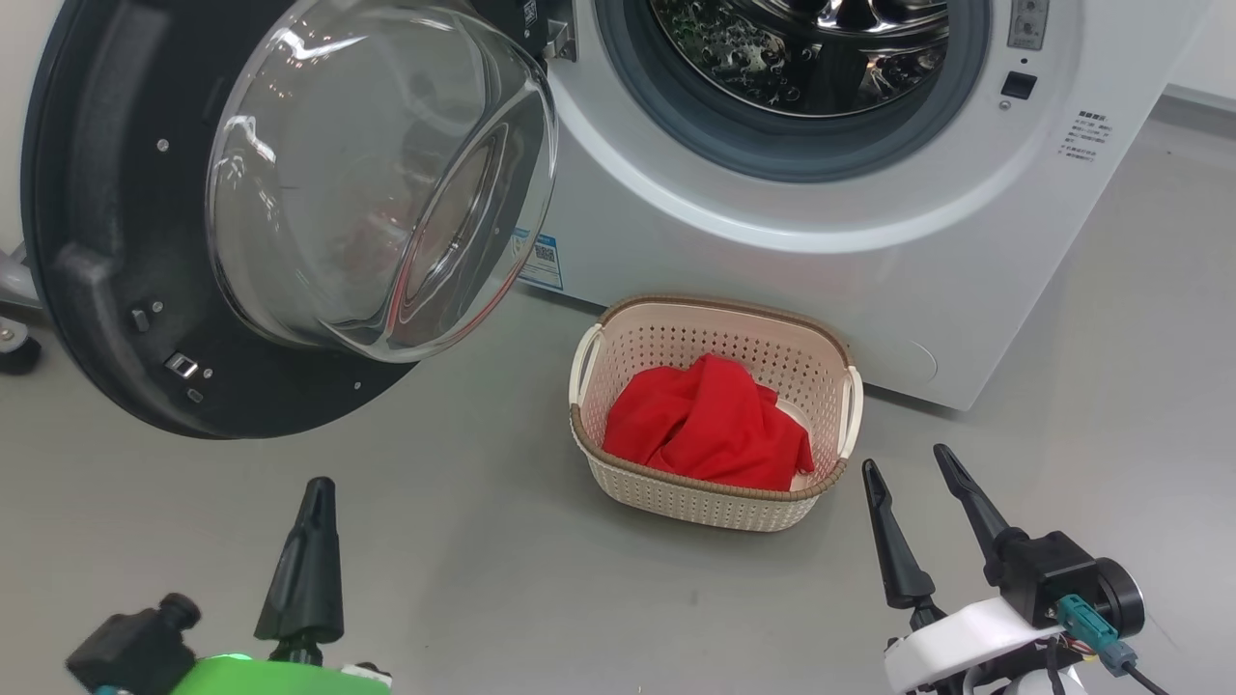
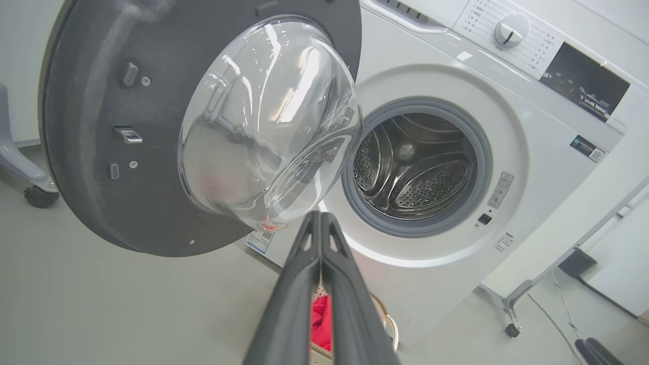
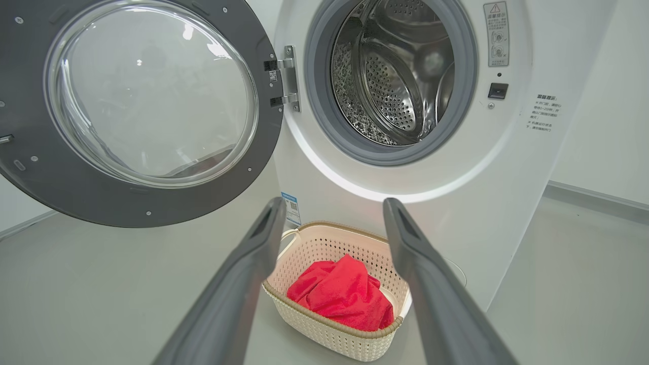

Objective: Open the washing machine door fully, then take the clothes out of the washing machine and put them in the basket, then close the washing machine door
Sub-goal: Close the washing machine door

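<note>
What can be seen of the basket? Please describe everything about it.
The basket is small, rounded-rectangular, of cream perforated plastic, with a brown woven-look rim and two white side handles. It stands upright on the grey floor, close in front of the washing machine, below the drum opening. The red clothes lie crumpled inside.
</note>
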